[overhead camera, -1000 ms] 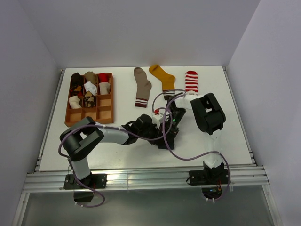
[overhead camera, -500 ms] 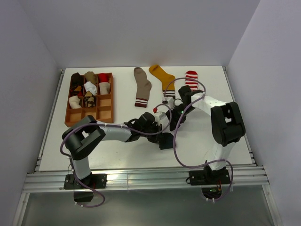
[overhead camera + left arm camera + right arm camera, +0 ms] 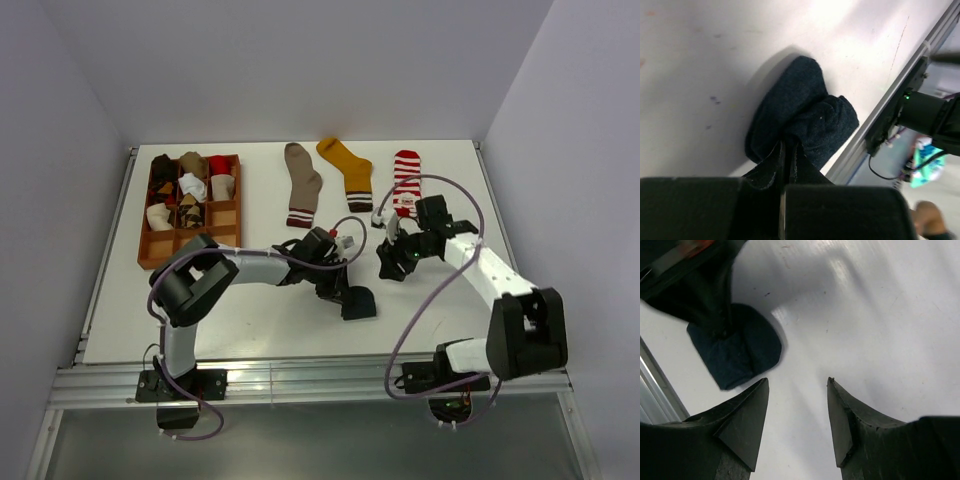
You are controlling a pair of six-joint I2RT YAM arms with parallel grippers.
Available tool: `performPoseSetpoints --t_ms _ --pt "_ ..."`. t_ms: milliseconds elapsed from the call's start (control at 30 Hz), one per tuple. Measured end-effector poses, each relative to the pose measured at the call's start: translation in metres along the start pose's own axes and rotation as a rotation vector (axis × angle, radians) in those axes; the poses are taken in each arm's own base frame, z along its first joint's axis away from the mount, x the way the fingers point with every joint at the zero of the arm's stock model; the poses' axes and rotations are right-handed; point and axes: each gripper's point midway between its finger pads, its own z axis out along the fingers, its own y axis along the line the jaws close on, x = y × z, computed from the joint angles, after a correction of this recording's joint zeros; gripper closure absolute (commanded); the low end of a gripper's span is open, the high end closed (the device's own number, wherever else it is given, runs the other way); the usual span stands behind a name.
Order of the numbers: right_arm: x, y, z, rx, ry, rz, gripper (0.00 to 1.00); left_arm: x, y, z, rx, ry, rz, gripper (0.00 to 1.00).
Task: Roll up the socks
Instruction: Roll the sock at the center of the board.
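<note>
A rolled navy sock (image 3: 358, 303) lies on the white table near the front middle. My left gripper (image 3: 338, 286) is shut on a fold of it; in the left wrist view the sock bundle (image 3: 801, 120) sits just past my pinched gripper (image 3: 788, 148). My right gripper (image 3: 389, 264) is open and empty, to the right of the sock and apart from it. In the right wrist view the gripper (image 3: 797, 385) hovers over bare table with the navy sock (image 3: 737, 354) up and to the left. A taupe sock (image 3: 302, 183), a mustard sock (image 3: 348, 166) and a red-white striped sock (image 3: 405, 178) lie flat at the back.
A wooden grid tray (image 3: 240, 210) at the back left holds several rolled socks in its far compartments. Grey walls close in the table on the left, back and right. The metal rail runs along the front edge (image 3: 900, 65). Cables loop above both arms.
My right arm has swung out to the right, away from the navy sock, and its gripper is open. My left gripper has stayed on the sock, which now lies rolled.
</note>
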Motion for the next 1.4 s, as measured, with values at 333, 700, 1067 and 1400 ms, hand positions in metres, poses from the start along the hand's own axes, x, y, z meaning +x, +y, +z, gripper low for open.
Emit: performPoseSetpoints --t_ms 333,700,1067,1400 --pt "0.026 0.057 0.009 -0.058 -0.004 -0.322 0.42 -0.005 0.015 -0.007 0.035 0.154 -0.177 1.0" --pt "0.033 0.093 0.038 -0.055 0.044 -0.584 0.42 -0.006 0.016 -0.006 0.042 0.242 -0.244 1.0" --pt "0.04 0.094 0.06 -0.052 0.117 -0.632 0.51 -0.006 0.016 -0.006 0.043 0.248 -0.249 0.99" --pt "0.033 0.086 0.072 -0.057 0.166 -0.56 0.82 -0.008 0.022 -0.011 0.055 0.196 -0.249 0.72"
